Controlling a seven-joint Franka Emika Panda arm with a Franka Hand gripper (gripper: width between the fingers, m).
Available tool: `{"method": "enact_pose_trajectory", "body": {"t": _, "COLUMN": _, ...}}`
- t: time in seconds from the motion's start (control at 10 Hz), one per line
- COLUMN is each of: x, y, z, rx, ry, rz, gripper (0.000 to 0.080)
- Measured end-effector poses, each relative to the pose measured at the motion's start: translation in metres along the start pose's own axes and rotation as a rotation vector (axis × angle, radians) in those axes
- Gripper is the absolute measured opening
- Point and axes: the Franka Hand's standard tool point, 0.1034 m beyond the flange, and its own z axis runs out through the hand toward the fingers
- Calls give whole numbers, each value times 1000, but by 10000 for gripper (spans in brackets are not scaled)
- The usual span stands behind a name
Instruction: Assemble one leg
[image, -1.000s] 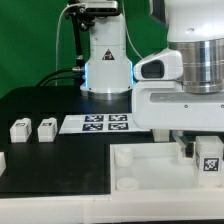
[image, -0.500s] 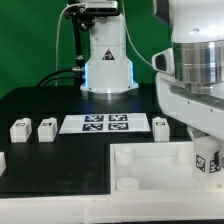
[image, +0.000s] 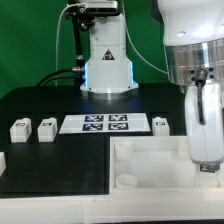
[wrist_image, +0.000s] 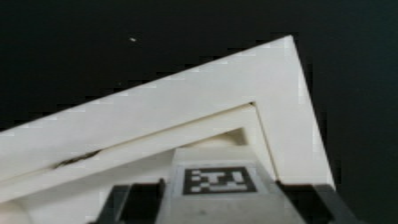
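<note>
A: What changed in the last second?

B: The arm turned. In the exterior view its big white body covered the right middle; now the gripper (image: 203, 163) hangs narrow and upright at the right edge, over the white tray piece (image: 150, 160). The leg (wrist_image: 221, 182) with its tag showed at the lower right a half second ago — now the gripper hides it there.

A: So where is the leg?

B: In the wrist view it sits between the two dark fingers (wrist_image: 121, 203), close against the tray's corner. I judge it is in the corner socket, being screwed in.

A: Is it gripped?

B: It seems held, but the fingertips are cut off — I cannot tell. Three more legs (image: 20, 129) (image: 45, 128) (image: 161, 125) wait beside the marker board (image: 95, 123).
</note>
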Motion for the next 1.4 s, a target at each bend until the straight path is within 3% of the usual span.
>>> {"method": "enact_pose_trajectory", "body": {"t": 0.3, "x": 3, "y": 0, "z": -1, "rx": 11, "ry": 23, "rz": 17, "gripper": 294}}
{"method": "enact_pose_trajectory", "body": {"t": 0.4, "x": 2, "y": 1, "z": 0, "rx": 10, "ry": 23, "rz": 11, "gripper": 358}}
{"method": "enact_pose_trajectory", "body": {"t": 0.5, "x": 2, "y": 1, "z": 0, "rx": 10, "ry": 23, "rz": 11, "gripper": 540}}
{"method": "enact_pose_trajectory", "body": {"t": 0.6, "x": 2, "y": 1, "z": -1, "rx": 10, "ry": 23, "rz": 4, "gripper": 540}}
{"method": "enact_pose_trajectory", "body": {"t": 0.7, "x": 1, "y": 7, "z": -3, "rx": 4, "ry": 23, "rz": -40, "gripper": 627}}
{"method": "enact_pose_trajectory", "body": {"t": 1.0, "x": -11, "y": 17, "z": -38, "rx": 18, "ry": -11, "rz": -88, "gripper": 648}}
{"method": "enact_pose_trajectory", "body": {"t": 1.4, "x": -8, "y": 17, "z": -32, "rx": 15, "ry": -5, "rz": -88, "gripper": 649}}
